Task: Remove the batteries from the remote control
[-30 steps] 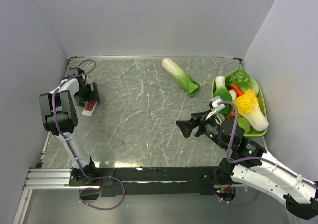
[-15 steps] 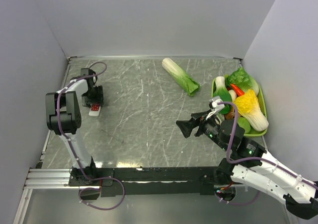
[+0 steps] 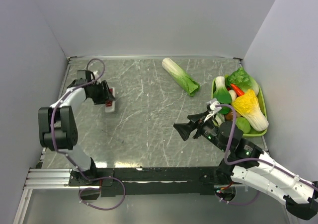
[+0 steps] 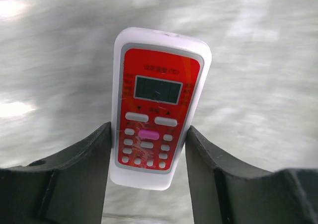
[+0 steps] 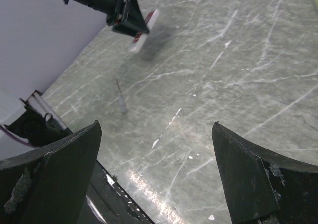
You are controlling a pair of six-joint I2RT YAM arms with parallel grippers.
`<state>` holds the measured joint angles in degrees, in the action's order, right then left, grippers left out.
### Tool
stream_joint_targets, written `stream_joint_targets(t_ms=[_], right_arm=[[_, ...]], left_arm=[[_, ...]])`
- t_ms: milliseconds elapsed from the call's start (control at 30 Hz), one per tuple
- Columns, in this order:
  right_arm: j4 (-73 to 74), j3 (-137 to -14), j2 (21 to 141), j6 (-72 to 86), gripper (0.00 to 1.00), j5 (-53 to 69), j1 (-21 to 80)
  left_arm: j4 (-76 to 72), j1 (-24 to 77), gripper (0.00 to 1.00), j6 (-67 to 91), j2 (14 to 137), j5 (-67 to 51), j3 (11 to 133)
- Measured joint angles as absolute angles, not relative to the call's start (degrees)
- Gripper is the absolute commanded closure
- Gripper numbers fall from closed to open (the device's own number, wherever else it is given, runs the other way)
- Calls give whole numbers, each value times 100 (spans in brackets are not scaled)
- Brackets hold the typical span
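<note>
Lifted since earlier, the remote control (image 4: 159, 105) sits clamped edgewise in your left gripper (image 4: 149, 130), presumably for access. Your right gripper (image 5: 156, 127) waits wide, well apart from it.

A: What lies on the grey marbled table (image 3: 149, 119)?
B: At the far side, about the middle, a long cabbage (image 3: 181, 76), white at one end and green at the other, lying slantwise on its own.
A: And to the right?
B: A green tray (image 3: 254, 132) near the right wall, piled full. A yellow-and-white cabbage (image 3: 251, 109) fills its near half. A red chili (image 3: 237, 89) lies just beyond, touching it, with a leafy green bunch (image 3: 242, 78) at the far end and a white-and-green stalk (image 3: 221, 87) along the left edge.
A: Anything small?
B: A thin dark sliver (image 3: 112, 135) left of centre, too small to name.
</note>
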<state>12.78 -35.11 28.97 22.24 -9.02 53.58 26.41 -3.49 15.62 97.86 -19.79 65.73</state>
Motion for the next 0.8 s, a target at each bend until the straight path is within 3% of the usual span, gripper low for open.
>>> stream_joint_targets(t_ms=[333, 533, 800], right_arm=[[178, -3181, 3286, 2593, 0, 12, 5358], [-611, -3173, 4147, 2698, 0, 578, 5358], [-1592, -3173, 4814, 2700, 0, 1109, 5358]], left_arm=[[-788, 86, 77, 3728, 7957, -4591, 4716], [-3085, 902, 77, 5227, 7636, -5118, 3741], [-5334, 1988, 78, 6545, 7596, -5181, 3439]])
